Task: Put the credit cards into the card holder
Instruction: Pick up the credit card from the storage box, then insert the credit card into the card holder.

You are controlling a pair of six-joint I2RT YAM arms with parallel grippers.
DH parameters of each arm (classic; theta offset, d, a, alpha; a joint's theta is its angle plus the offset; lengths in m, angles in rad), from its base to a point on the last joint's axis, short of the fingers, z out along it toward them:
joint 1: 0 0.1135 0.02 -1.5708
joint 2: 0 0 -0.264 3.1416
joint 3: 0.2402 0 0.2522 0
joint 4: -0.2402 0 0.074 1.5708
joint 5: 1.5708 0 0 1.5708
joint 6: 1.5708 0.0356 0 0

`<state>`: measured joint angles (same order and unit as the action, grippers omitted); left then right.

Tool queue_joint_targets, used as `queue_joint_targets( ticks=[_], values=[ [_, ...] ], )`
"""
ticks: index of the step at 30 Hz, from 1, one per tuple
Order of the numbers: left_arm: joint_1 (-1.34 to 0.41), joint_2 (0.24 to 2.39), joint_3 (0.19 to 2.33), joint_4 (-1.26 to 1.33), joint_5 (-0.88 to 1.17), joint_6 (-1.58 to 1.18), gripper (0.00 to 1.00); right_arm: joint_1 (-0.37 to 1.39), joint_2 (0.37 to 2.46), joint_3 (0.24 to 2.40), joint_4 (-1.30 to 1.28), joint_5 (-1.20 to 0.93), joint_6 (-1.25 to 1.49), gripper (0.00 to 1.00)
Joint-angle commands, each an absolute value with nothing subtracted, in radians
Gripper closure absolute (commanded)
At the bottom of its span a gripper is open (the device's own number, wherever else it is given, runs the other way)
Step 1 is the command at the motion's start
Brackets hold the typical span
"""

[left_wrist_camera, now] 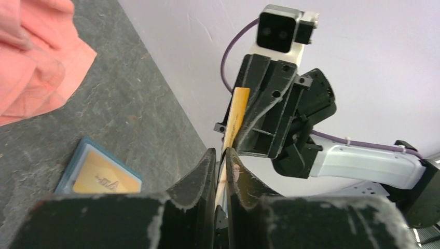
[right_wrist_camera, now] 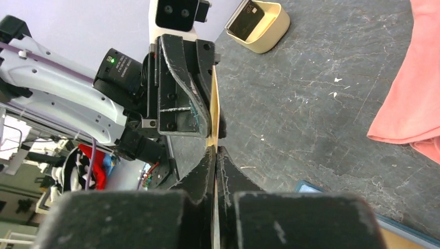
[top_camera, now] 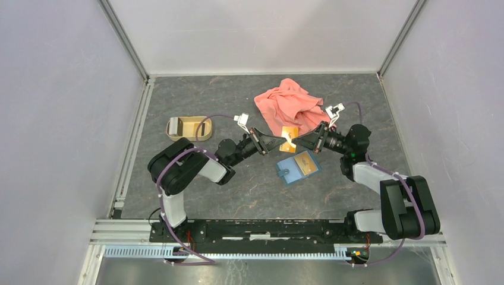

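Note:
An orange-tan credit card (top_camera: 289, 134) is held on edge above the table between both grippers, just in front of the pink cloth. My left gripper (top_camera: 279, 144) grips one end; its jaws (left_wrist_camera: 221, 155) stand almost together with the card's edge (left_wrist_camera: 237, 111) between them. My right gripper (top_camera: 295, 142) is shut tight on the other end (right_wrist_camera: 215, 150), and the card (right_wrist_camera: 215, 104) runs up to the left gripper. The teal card holder (top_camera: 298, 167) lies open on the table just below them, with another orange card (top_camera: 306, 164) on it. It also shows in the left wrist view (left_wrist_camera: 78, 161).
A salmon-pink cloth (top_camera: 288, 105) lies bunched behind the grippers. A tan tray (top_camera: 189, 127) stands at the left, with a dark card-like thing in it (right_wrist_camera: 248, 18). White walls enclose the table on three sides.

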<state>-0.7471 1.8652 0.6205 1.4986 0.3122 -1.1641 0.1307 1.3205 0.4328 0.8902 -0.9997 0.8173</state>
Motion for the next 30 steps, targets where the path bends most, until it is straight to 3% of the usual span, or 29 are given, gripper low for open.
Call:
queue_joint_targets(
  ticks=[1,4,7,10,13,16,19,30],
  values=[
    [-0.754,1.863,0.607,1.721,0.268,-1.157,0.76,0.138,1.333,0.459,0.904,-1.043,0.764,1.00],
    [-0.728,1.767,0.550,1.594,0.233,-1.050,0.59,0.132,1.315,0.559,0.549,-1.058,0.412,1.00],
    [-0.709,1.590,0.512,1.301,0.183,-0.833,0.41,0.109,1.299,0.684,0.169,-1.048,0.004,1.00],
    [-0.710,1.420,0.537,0.908,0.114,-0.585,0.23,0.062,1.291,0.723,0.040,-1.054,-0.159,1.00],
    [-0.710,1.320,0.552,0.685,0.048,-0.452,0.02,0.042,1.321,0.763,-0.126,-1.066,-0.275,1.00],
    [-0.703,1.292,0.538,0.598,0.033,-0.473,0.00,0.039,1.414,0.823,-0.362,-1.092,-0.440,1.00],
    [-0.696,1.329,0.548,0.580,0.194,-0.546,0.03,0.021,1.499,0.856,-0.494,-1.123,-0.536,1.00],
    [-0.816,1.487,0.554,0.625,0.127,-0.772,0.12,0.005,1.583,0.820,-0.413,-1.061,-0.417,1.00]
  ],
)
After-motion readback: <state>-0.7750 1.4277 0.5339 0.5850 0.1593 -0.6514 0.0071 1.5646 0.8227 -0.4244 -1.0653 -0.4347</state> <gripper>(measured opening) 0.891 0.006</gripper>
